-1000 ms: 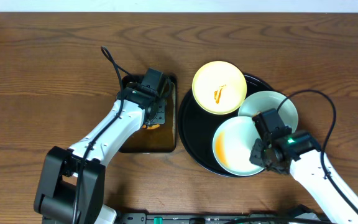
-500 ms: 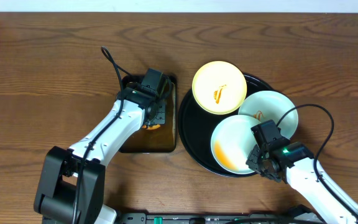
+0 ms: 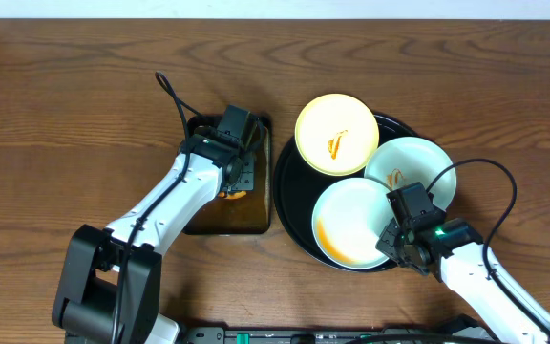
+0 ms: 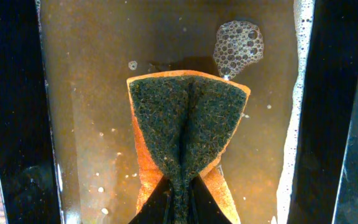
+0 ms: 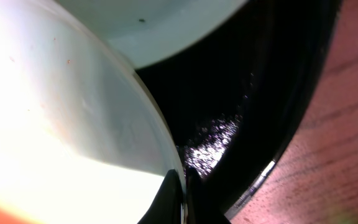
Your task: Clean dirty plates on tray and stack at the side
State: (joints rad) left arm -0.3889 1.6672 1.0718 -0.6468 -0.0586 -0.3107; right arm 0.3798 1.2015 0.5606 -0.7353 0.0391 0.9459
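The black round tray (image 3: 294, 196) holds three plates. A pale yellow plate (image 3: 337, 134) with an orange smear sits at its back. A mint plate (image 3: 413, 164) with a small smear lies at the right. A second mint plate (image 3: 351, 223) with an orange smear lies at the front. My right gripper (image 3: 396, 239) is shut on this front plate's right rim (image 5: 178, 186). My left gripper (image 3: 237, 177) is shut on a green-and-orange sponge (image 4: 188, 124) and holds it in brown soapy water.
A rectangular dark pan (image 3: 208, 222) of brown water stands left of the tray, with foam (image 4: 238, 40) on the water. Bare wooden table (image 3: 65, 115) lies around both.
My right gripper has pushed the front mint plate to the left, further onto the tray. The left arm and sponge have not moved.
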